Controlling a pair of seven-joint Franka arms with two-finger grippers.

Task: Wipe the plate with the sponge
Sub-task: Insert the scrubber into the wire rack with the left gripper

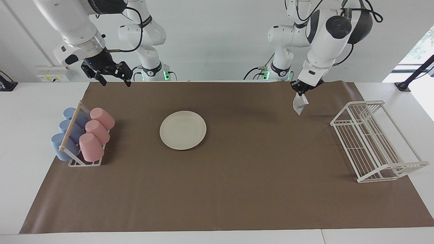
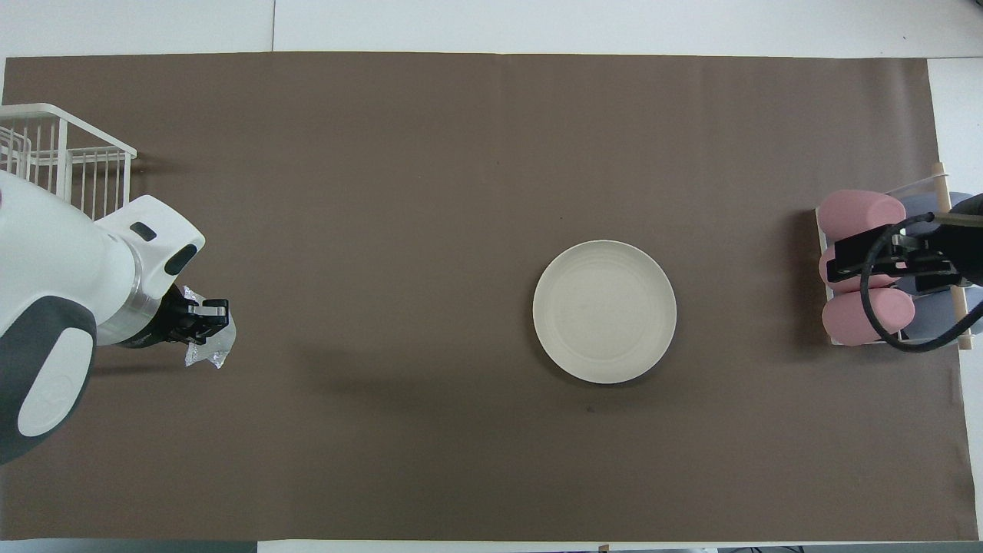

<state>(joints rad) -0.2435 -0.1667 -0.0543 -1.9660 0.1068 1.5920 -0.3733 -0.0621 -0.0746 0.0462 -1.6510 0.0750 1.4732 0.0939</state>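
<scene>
A white bench [image 1: 27,135] carries a broad brown paper mat [image 1: 237,189] that covers most of its top. On the mat lies a round, flat, cream-white plate [image 1: 183,129], roughly midway between the two ends. Toward the right arm's end stands a small white wire rack [image 1: 84,162] holding pink and blue plastic cups [image 1: 91,146] on their sides. Toward the left arm's end stands a larger white wire dish rack [image 1: 373,142].

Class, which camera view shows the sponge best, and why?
The facing view: the sponge hangs in full below the left gripper, clear of the brown mat. In the overhead view the arm's wrist covers most of it, and only a crumpled edge shows.
</scene>
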